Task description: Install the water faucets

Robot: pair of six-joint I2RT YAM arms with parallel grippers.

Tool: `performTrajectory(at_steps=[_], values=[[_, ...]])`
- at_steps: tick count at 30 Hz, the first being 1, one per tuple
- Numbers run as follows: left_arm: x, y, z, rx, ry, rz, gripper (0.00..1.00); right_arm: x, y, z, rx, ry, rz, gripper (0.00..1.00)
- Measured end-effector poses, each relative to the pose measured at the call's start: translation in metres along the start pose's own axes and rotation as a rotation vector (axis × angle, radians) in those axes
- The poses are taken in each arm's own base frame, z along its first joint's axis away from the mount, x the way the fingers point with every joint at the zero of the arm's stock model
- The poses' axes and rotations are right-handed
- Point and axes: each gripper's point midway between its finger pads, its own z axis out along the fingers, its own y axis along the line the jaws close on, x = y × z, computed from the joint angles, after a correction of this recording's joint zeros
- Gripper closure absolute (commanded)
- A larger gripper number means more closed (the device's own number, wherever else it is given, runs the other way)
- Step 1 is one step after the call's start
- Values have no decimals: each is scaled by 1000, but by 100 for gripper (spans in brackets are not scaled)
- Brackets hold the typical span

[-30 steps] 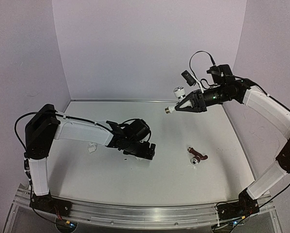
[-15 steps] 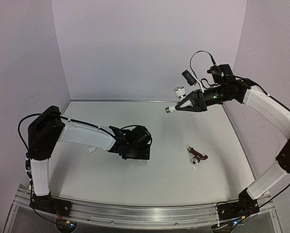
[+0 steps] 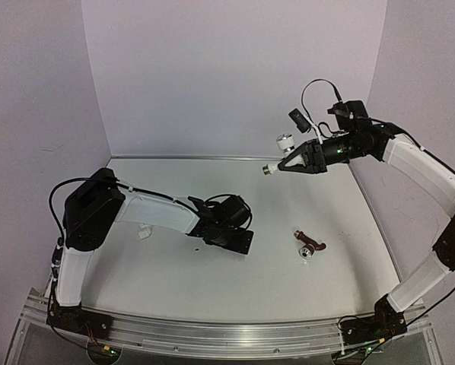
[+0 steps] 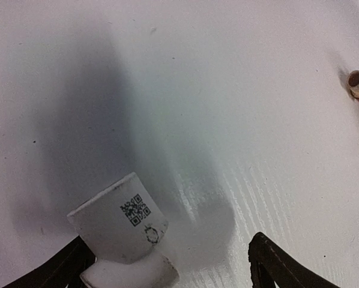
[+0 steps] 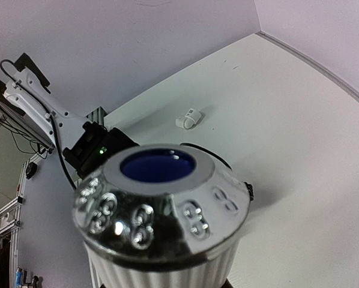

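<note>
Top external view: right end effector (image 3: 278,168) is clenching one water faucet (image 3: 283,142) aloft at upper right, its threaded end pointing frame-left.
Left end effector (image 3: 237,242): is hovering released at frame centre, straddling the elbow fitting (image 4: 122,222), down-left of the faucet.

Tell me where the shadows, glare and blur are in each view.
Top view: soft, even light with a purplish cast, and only faint shadows on the table. Left wrist: a broad dark shadow crosses the table, while the white fitting is fairly sharp and its printed code is legible. Right wrist: the faucet looms very close, with bright glints on its silvery knob and a softer background.
</note>
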Motion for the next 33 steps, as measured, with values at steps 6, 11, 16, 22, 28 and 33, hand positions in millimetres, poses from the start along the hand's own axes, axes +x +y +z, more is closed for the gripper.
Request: performTrajectory(at_steps=[6,11,16,22,28,33], values=[[4,-9,6,83,45,133,35,0,-1,-1,2,-1,1,100],[-2,-4,9,108,45,172,50,0,-1,-1,3,-2,2,100],[-12,2,12,103,18,167,57,0,-1,-1,0,-3,3,100],[-18,5,16,98,-21,155,74,0,-1,-1,-2,-2,3,100],[-8,11,13,94,-26,166,91,4,-2,0,-3,4,5,100],[25,24,-16,97,27,201,94,11,-5,2,-4,15,17,100]])
